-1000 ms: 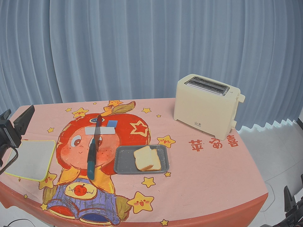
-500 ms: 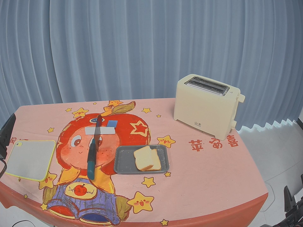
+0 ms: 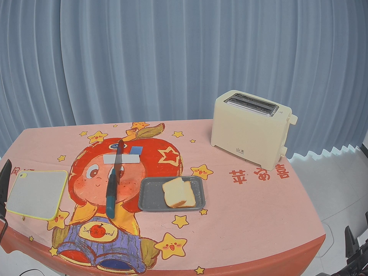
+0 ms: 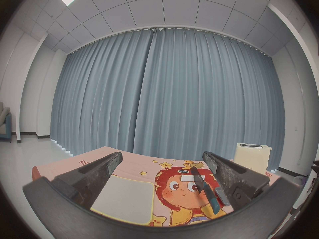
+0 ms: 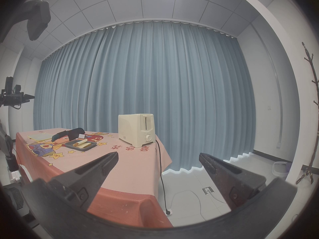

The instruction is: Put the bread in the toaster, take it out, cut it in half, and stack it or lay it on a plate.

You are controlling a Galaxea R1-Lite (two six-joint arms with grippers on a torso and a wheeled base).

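Bread (image 3: 178, 192) lies on the grey plate (image 3: 151, 198) as two pale pieces, one overlapping the other. They sit on the half of the plate nearer the toaster (image 3: 251, 129). The plate rests flat on the pink cartoon-printed worktop (image 3: 249, 211), near its middle.

The toaster, cream-coloured, stands upright behind the plate and to its right, well apart from it, slots facing up. Its cord (image 5: 161, 170) hangs off the worktop to the floor.

A knife (image 3: 113, 181) lies just to the left of the plate, not touching it. Its blue handle points toward the robot, and its blade runs away across a white strip (image 3: 121, 158). Farther left of the plate, beyond the knife, a grey board (image 3: 36, 193) with a yellow rim lies flat near the worktop's edge.

The left gripper (image 4: 162, 155) hangs off the worktop's left edge, beyond the board from the plate, its fingers (image 3: 4, 181) spread wide and released. The right gripper (image 5: 159, 156) sits low beyond the worktop's near right corner, well apart from the plate, its fingers (image 3: 349, 242) likewise spread and released.
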